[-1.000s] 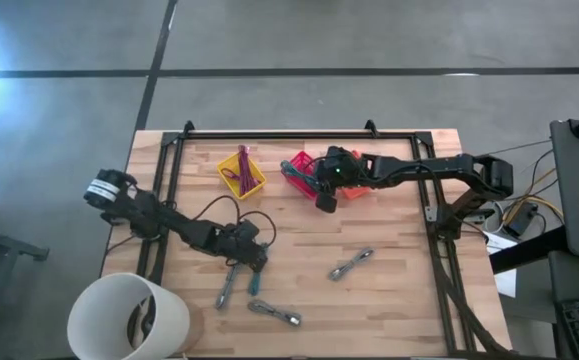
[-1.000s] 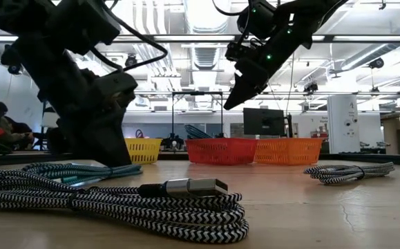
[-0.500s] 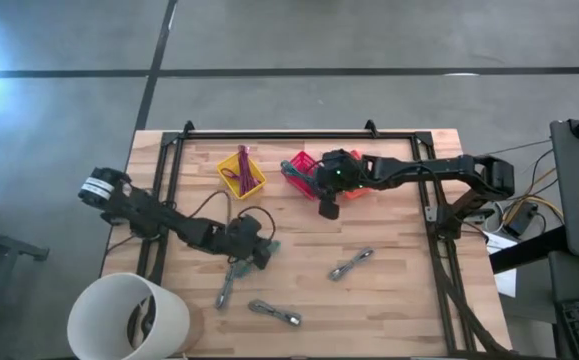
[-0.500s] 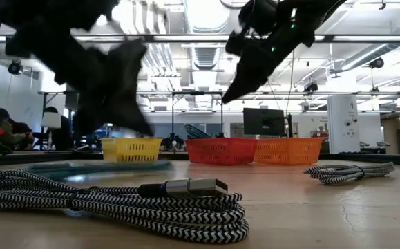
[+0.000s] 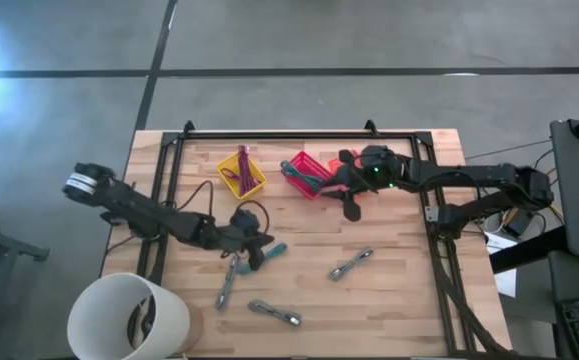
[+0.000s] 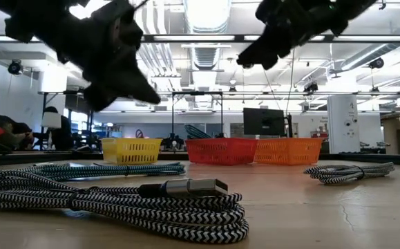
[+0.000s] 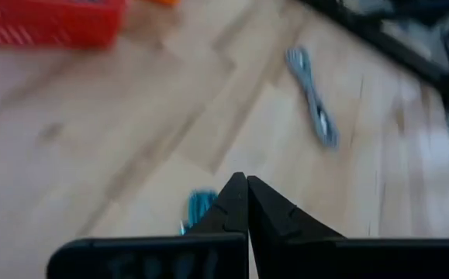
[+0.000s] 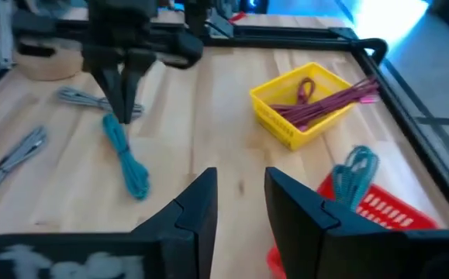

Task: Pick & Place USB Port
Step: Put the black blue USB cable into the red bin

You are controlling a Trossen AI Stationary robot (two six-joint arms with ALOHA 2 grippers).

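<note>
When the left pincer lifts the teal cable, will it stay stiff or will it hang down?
The teal cable will probably hang limp, but for now it lies on the table below the shut, empty left pincer. It looks thin and bundled, so likely light. It may swing during transport.

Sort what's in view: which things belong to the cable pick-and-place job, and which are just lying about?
Job:
- left end effector, shut, empty, above the teal cable on the table
- right end effector, open, empty
- grey cables on the table
- yellow basket, red basket, orange basket

Lying about:
- white bucket off the table's corner
</note>
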